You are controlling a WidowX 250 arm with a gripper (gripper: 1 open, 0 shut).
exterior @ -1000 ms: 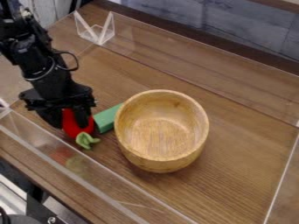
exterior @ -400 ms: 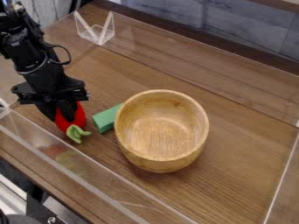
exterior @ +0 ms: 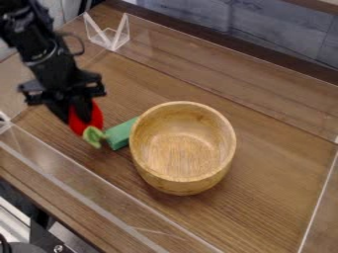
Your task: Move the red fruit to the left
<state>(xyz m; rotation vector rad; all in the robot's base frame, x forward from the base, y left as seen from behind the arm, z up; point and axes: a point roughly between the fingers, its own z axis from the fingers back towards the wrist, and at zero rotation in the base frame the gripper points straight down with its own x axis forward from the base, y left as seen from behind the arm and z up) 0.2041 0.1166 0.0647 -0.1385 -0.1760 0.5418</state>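
The red fruit [exterior: 93, 128], a small glossy strawberry-like toy with a light green cap pointing down, hangs just above the wooden table between the black fingers of my gripper [exterior: 82, 120]. The gripper is shut on it at the left side of the view, with the arm rising toward the upper left. The fruit's upper part is hidden by the fingers.
A flat green block [exterior: 123, 132] lies right beside the fruit, touching the wooden bowl [exterior: 185, 170] at centre. A clear plastic wall [exterior: 93, 196] runs along the front edge and another [exterior: 318, 203] along the right. A clear angled stand [exterior: 107, 35] sits at the back.
The gripper closed on the red fruit and raised it off the table, drifting slightly left then back. The green block and bowl stayed put.
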